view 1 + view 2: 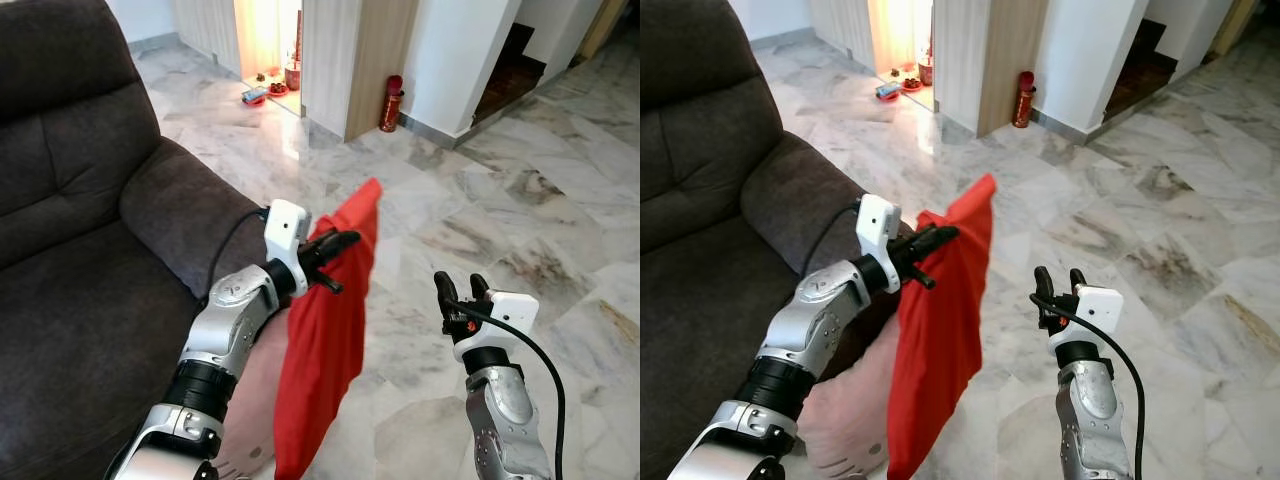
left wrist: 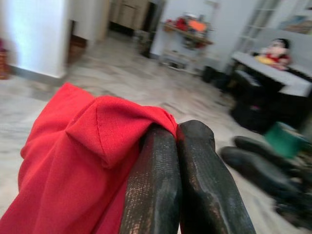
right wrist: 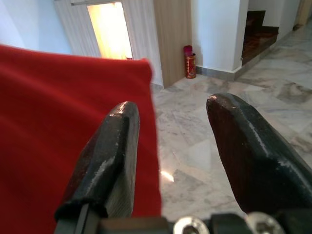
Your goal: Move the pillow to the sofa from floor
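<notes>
Holding red pillow [image 1: 325, 350] by upper edge in my left end effector [image 1: 338, 243], fingers pinched shut on fabric. Pillow hangs off floor, long axis vertical. Sofa [image 1: 70, 250] lies at 9 o'clock. Right end effector [image 1: 462, 290] open, empty, at 3 o'clock. No readable writing.

A home, living-room area. Dark brown upholstered sofa [image 1: 70, 230] stood at the robot's left on a polished marble-tile floor [image 1: 520, 210]. White walls and a wood-panelled partition [image 1: 378, 60] lined the far side, with a red cylinder [image 1: 390, 104] on the floor at the partition's foot. A lit doorway [image 1: 268, 40] had small items set on its threshold. Dark steps of a staircase [image 1: 510, 65] rose at the far right. The left wrist view showed a blurred table with a doll [image 2: 275, 51] and a cluttered shelf [image 2: 187, 27].
</notes>
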Tool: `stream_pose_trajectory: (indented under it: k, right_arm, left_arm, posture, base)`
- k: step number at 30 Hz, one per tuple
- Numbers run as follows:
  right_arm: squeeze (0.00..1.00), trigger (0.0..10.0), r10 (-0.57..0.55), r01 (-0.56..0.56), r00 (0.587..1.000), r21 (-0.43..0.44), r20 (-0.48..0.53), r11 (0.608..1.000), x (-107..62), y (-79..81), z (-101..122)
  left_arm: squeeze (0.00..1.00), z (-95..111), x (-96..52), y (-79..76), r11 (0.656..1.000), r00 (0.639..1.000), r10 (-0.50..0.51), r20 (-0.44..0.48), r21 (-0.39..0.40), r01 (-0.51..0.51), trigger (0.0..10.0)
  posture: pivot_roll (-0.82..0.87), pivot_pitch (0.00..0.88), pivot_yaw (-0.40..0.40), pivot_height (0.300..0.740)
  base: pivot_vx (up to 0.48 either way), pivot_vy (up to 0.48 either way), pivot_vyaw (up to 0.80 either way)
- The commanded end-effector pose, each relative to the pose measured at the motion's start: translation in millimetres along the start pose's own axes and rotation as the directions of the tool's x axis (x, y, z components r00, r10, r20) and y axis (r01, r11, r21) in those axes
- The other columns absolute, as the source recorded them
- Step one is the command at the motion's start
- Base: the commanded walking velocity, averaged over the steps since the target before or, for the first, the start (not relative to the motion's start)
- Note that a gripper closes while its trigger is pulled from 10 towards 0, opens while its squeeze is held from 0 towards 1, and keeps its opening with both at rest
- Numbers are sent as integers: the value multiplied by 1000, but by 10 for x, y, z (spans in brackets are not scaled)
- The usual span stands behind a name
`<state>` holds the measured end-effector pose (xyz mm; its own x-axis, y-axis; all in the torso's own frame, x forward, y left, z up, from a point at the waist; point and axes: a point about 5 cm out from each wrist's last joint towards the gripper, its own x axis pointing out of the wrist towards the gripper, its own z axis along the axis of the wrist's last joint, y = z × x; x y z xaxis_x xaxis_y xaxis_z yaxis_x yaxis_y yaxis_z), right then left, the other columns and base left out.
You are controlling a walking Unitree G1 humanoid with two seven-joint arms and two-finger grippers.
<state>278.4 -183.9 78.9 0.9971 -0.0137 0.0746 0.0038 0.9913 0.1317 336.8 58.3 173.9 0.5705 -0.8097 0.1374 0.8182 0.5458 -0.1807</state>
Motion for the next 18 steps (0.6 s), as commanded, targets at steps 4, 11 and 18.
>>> stream_pose_trajectory:
  k: [4,11,18]
  right_arm:
    - [0,10000,0,0,1000,-9,-13,1000,-12,-47,-17]
    - [0,10000,45,-45,999,-18,-30,999,51,-28,2]
    - [0,10000,58,-71,994,-141,-94,987,147,-176,67]
  left_arm:
    - [0,392,-65,-180,977,972,-214,100,20,213,10000]
    - [0,381,-405,-116,973,973,-228,49,-18,229,10000]
    - [0,381,-531,-221,959,960,-280,10,-48,280,10000]
  posture:
    - [-18,0,-49,740]
    - [-10,0,-54,740]
    - [-10,0,-54,740]
  base:
    - [0,0,0]
    - [0,0,0]
    - [0,0,0]
